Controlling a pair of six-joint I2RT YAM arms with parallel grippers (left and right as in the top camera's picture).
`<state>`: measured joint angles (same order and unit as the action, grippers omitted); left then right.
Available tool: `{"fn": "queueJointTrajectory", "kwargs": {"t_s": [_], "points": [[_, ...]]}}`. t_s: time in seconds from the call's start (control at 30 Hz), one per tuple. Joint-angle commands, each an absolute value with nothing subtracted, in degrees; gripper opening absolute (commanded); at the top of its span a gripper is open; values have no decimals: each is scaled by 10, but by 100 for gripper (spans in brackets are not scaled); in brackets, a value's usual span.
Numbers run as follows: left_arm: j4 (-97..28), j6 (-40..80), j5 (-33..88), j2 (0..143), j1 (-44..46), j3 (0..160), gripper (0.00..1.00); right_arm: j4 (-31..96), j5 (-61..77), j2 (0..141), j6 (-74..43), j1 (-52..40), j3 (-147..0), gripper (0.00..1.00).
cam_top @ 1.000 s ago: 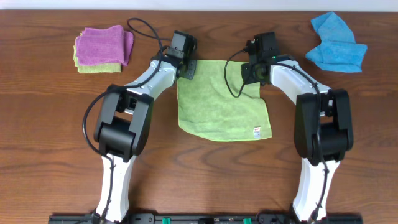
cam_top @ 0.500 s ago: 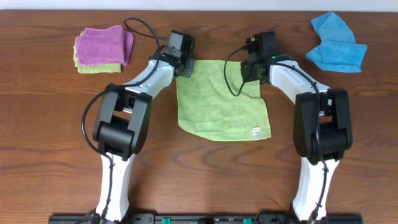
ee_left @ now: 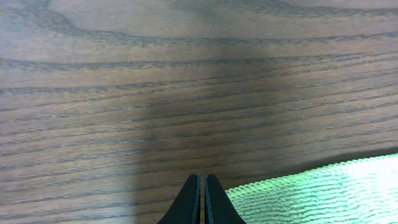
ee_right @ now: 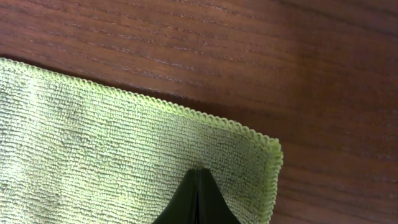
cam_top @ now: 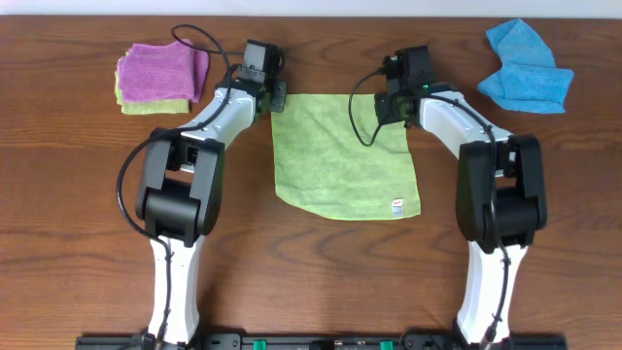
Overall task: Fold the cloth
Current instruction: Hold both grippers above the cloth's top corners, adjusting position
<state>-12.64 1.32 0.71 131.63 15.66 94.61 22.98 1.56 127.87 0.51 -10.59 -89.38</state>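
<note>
The lime-green cloth (cam_top: 340,165) lies spread flat on the wooden table, its white tag (cam_top: 398,205) at the near right corner. My left gripper (cam_top: 278,97) is at the cloth's far left corner. In the left wrist view that gripper (ee_left: 202,177) is shut over bare wood, with the cloth (ee_left: 323,193) edge right beside its right finger. My right gripper (cam_top: 394,109) is over the far right corner. In the right wrist view it (ee_right: 198,169) is shut, its tips resting on the flat cloth (ee_right: 93,137) just inside the corner.
A purple cloth (cam_top: 160,70) lies folded on another green one (cam_top: 146,105) at the far left. A crumpled blue cloth (cam_top: 525,68) lies at the far right. The right arm's black cable (cam_top: 364,122) hangs over the cloth's far part.
My left gripper has moved left and away from me. The cloth's far left corner has barely shifted, and the cloth lies no wider. The right gripper has barely moved.
</note>
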Motion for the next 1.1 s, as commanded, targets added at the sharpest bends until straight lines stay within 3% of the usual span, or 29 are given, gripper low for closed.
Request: {"fn": "queueJointTrajectory", "kwargs": {"t_s": [0.0, 0.4, 0.63, 0.83, 1.07], "points": [[-131, 34, 36, 1329, 162, 964, 6, 248, 17, 1313, -1, -113, -896, 1], [-236, 62, 46, 1321, 170, 1051, 6, 266, 13, 1313, 1, -113, -896, 2], [-348, 78, 134, 1310, 179, 1051, 6, 277, 6, 1313, 1, -113, -896, 1], [-343, 73, 52, 1300, 242, 1047, 6, 285, -2, 1313, 10, -112, -896, 1], [-377, 77, 103, 1294, 217, 1034, 6, 296, -11, 1313, 10, -111, -896, 1]]}}
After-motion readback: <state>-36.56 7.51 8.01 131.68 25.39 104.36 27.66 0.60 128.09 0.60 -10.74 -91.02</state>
